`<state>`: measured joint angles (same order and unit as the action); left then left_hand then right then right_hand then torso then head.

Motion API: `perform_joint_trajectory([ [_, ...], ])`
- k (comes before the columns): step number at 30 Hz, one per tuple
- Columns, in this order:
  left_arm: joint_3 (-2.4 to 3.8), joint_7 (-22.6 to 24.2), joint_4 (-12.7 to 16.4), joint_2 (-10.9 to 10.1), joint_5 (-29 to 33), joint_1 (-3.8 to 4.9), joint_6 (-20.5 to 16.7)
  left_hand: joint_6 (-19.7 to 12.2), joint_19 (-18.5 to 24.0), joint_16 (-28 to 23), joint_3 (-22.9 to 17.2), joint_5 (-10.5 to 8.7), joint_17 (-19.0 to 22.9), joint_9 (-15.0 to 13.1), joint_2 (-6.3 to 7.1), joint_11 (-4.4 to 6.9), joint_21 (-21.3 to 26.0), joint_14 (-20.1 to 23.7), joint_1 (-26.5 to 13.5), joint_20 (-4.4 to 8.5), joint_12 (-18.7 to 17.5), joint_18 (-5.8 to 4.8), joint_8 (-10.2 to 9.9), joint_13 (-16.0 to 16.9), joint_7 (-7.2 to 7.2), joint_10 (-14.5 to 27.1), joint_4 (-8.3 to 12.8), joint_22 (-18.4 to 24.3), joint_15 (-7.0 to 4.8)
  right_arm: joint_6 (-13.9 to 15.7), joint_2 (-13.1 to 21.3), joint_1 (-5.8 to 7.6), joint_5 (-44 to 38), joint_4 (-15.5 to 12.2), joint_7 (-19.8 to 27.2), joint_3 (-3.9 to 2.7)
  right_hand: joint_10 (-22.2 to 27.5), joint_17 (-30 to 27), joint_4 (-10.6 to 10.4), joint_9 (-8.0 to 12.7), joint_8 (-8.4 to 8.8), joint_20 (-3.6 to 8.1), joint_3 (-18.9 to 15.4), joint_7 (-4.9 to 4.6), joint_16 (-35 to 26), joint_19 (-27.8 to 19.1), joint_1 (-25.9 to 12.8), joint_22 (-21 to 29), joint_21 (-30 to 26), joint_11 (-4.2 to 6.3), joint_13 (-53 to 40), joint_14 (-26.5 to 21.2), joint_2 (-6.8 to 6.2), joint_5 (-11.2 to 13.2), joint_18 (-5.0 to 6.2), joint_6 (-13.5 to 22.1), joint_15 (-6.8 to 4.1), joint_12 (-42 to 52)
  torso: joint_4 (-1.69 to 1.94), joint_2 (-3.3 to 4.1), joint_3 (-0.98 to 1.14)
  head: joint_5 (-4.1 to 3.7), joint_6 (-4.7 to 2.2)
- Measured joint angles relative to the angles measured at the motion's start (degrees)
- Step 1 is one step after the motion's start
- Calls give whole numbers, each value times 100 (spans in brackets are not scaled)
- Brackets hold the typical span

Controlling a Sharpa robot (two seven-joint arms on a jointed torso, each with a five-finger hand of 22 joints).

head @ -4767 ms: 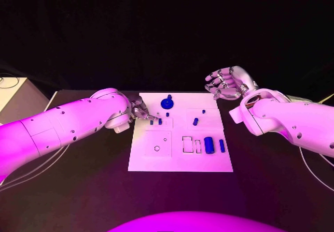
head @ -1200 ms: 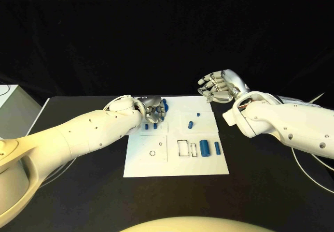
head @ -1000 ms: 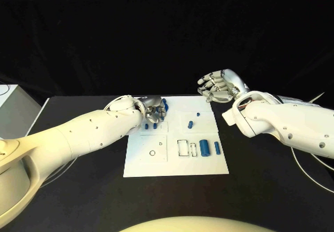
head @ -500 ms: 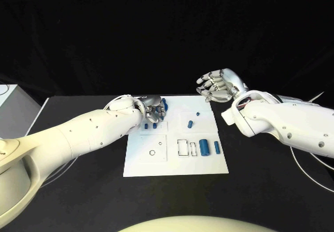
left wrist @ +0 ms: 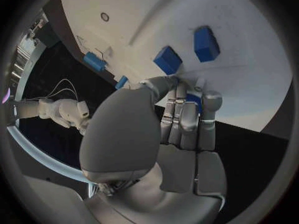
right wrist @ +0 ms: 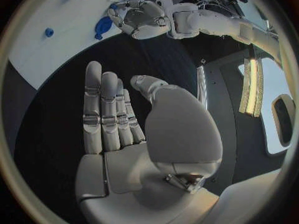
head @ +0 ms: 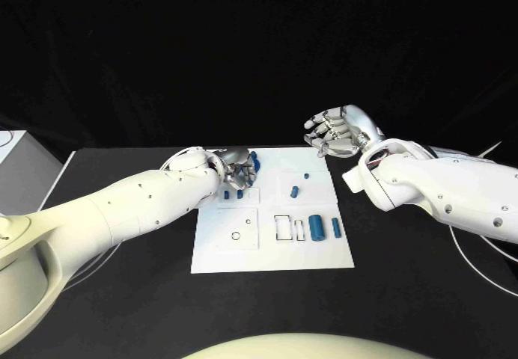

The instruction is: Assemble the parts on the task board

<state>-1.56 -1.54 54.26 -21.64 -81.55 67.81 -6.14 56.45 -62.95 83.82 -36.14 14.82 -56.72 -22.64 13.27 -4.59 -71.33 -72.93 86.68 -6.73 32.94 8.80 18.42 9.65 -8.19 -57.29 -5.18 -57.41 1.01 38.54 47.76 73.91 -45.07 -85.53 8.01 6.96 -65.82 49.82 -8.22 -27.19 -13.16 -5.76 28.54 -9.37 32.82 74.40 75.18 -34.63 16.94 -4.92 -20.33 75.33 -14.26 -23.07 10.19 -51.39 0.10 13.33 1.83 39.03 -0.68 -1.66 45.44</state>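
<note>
1. The left robot hand (head: 239,169) sits over the far-left corner of the task board (head: 273,254), its fingers curled round a blue part (left wrist: 194,100) that shows between them in the left wrist view; it appears to be gripping that piece.

2. The right robot hand (head: 340,132) hangs above the dark surface (head: 129,299) just beyond the board's far-right corner, fingers apart and holding nothing.

3. Just beside the left hand's fingertips, two small blue blocks (head: 232,194) stand upright in the board. A slanted blue peg (head: 295,192) and a tiny blue stud (head: 307,176) lie further right. Nearer the robot, a thick blue cylinder (head: 317,226) and a thinner blue bar (head: 336,226) rest next to empty rectangular slots (head: 287,227).

4. Risk: the grasped part is largely hidden by the fingers, so its tilt cannot be told. If it is skewed, it may jam at a socket's edge or slip out.

5. Risk: the two standing blocks are very close to the left hand. A sideways sweep could knock them over or out of their seats.

6. Risk: the board seems to lie loose on the surface. Pressing down off-centre at a corner could slide it and shift the loose cylinder and bar.
</note>
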Motion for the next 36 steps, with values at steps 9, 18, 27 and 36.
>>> perform_joint_trajectory([
  [9, -5, 99, 13, -22, 49, -14, -229, 89, -166, 67, -39, -17, -294, -34, -38, 29, -136, -201, -37, 27, -63, 0, -15, 28, 11, -132, 102, -229, -18, 0, -1, 1, -1, 0, 1, -1, 0, -1, 0, 0, 0, 0, 0, 0, 0, 0, 0, 0, 0, 0, 0, 0, 0, 0, 0, 0, 0, 0, -1, -2, -4, -1, -15],
  [18, 54, 199, 293, -239, 213, -32, -414, 110, -187, 89, -39, -18, -330, -37, -34, 29, -169, -242, -116, 48, -128, -90, -33, 43, 32, -133, 102, -243, -18, -1, 9, 1, -1, 6, 1, -2, 0, 1, 0, 0, 0, 3, 0, 0, 0, 3, 0, 2, 0, 0, 4, 9, 0, 0, 0, 0, 8, 0, 5, -8, -4, 0, -48],
  [27, 315, 205, 647, -602, 428, -27, -418, 133, -187, 89, -23, -18, -315, -48, -20, 9, -169, -242, -160, 48, -154, -90, -45, 36, 13, -153, 117, -229, -18, -1, 41, 2, -1, 28, 1, -2, 0, 15, 0, 0, 0, 21, 0, 0, 0, 21, 0, 7, 0, 0, 15, 21, 0, 0, 0, 0, 20, 0, 23, -22, -1, 0, -69],
  [36, 387, 148, 647, -794, 557, -26, -319, 132, -186, 89, -23, -18, -311, -50, -27, 9, -169, -242, -167, 48, -154, -89, -47, 36, 12, -152, 117, -229, -18, 0, 54, 2, -1, 43, -1, -2, 0, 14, 0, 0, 0, 21, 0, 0, 0, 21, 0, 6, 0, 0, 15, 20, 0, 0, 0, 0, 20, 0, 47, -29, -4, 9, -70],
])
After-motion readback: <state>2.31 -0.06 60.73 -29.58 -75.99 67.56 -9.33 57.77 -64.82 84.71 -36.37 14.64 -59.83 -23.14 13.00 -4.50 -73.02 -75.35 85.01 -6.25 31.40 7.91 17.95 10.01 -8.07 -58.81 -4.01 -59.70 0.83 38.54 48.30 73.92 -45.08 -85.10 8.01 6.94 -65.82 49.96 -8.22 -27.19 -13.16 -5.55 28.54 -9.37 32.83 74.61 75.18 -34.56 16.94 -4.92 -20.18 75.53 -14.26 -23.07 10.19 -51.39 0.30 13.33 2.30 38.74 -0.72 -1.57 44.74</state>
